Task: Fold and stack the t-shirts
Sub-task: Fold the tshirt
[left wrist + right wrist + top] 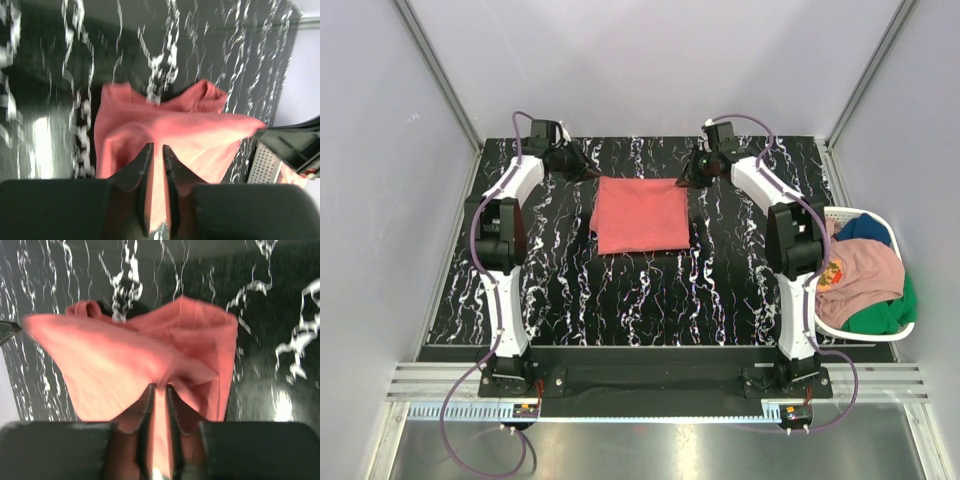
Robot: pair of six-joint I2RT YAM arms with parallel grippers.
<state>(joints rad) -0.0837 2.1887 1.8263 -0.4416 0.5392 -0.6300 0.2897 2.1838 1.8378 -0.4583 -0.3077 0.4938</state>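
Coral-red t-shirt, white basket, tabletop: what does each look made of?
Coral-red t-shirt: soft matte knit cloth, likely cotton; it bunches and creases in the wrist views.
Basket: white plastic by its look, smooth, with a thin moulded rim.
Tabletop: hard, glossy black surface with white marble-like veins; light glares off it, so possibly printed laminate rather than stone.
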